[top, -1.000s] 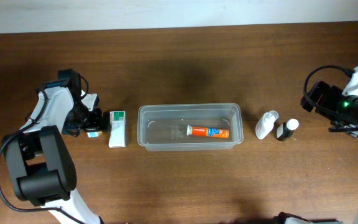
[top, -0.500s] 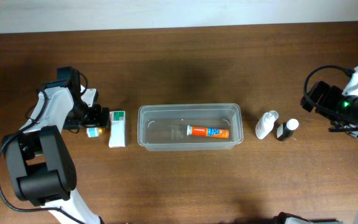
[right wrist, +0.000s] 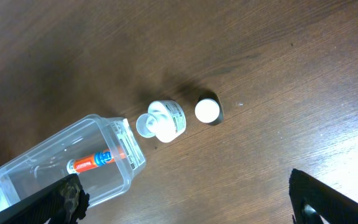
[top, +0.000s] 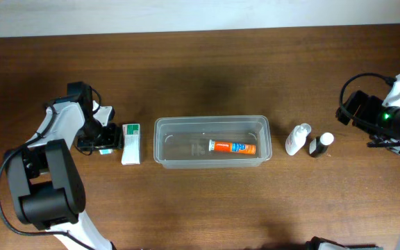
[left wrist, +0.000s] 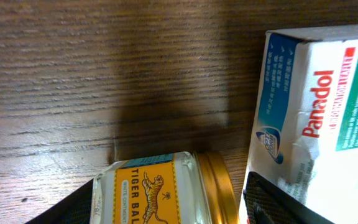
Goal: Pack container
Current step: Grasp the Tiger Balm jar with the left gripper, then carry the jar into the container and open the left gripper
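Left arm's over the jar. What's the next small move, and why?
Probably close the left gripper on the Tiger Balm jar: it lies between the fingers, which look open, beside the Panadol box. The container holds only a tube.
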Controlling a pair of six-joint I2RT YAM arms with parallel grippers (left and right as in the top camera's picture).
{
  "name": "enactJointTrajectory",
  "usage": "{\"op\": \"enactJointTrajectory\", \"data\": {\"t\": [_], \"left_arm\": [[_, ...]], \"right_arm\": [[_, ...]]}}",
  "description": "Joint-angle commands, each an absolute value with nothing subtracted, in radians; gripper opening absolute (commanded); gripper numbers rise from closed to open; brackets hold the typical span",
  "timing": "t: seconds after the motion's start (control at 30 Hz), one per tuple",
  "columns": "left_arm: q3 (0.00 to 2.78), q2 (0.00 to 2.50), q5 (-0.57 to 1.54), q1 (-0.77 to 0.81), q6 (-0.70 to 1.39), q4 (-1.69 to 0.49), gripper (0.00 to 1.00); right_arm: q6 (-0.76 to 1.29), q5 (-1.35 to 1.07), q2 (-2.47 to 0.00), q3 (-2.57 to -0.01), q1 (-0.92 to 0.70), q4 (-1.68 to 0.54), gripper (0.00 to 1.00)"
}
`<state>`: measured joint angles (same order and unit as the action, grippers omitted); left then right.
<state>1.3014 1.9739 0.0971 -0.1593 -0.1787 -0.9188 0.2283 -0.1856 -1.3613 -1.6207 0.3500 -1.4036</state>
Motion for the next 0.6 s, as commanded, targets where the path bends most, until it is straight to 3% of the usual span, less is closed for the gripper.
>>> {"op": "enactJointTrajectory", "data": {"t": [0.0,0.27,0.57], "left_arm": [[1.295,1.982,0.108,-0.160,-0.169,-0.917,0.65],[1.311,1.979,0.108,-0.160,-0.168,-0.937,0.52],[1.594,1.893,0.113,-0.145,-0.169,-1.232,0.39]], "right_arm": [[0.226,-0.198,-1.355,-1.634,0.355,-1.403,0.98],[0.226,-0.198,-1.355,-1.635,0.355,-1.402,0.98],[0.226,-0.198,-1.355,-1.635,0.355,-1.402,0.98]]}}
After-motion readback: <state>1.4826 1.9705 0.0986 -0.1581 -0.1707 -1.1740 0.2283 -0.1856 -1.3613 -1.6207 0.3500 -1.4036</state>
